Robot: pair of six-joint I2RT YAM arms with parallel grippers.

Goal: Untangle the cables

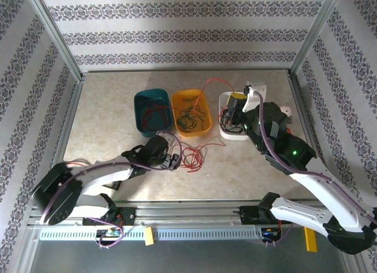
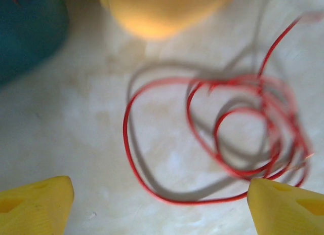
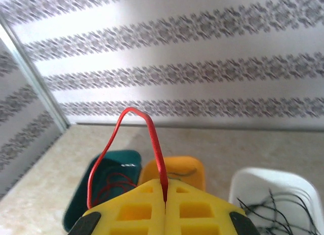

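A thin, glossy red cable (image 2: 228, 82) lies on the table in several loose, overlapping loops just in front of the orange oval plastic bin (image 1: 191, 111), casting soft grey shadows. A second red cable strand (image 3: 156, 149) stands in a narrow, stiff arch behind and to the right of that bin. One leg drops over the orange bin. The other leg runs down into the right gripper (image 3: 165, 187), whose yellow waffle-moulded fingers are pressed together and pinch it at their seam. Inside the orange bin sits a tangle of thin dark wires (image 1: 189, 115). More fine black wires (image 3: 273, 202) sprawl in the white rounded plastic bin (image 1: 227, 132) to the orange bin's right.

The left gripper (image 2: 159, 207) is in front of the orange bin, low over the table. Its blunt yellow fingertips are spread wide and nothing is held between them. The near edge of the red loops lies between the tips, and whether the right tip touches the cable cannot be told.

The table (image 1: 106, 120) is a smooth, beige, marble-patterned surface. Around it are bare aluminium frame posts (image 1: 56, 35) and white wallpaper (image 1: 177, 49) with horizontal bands of grey floral ornament.
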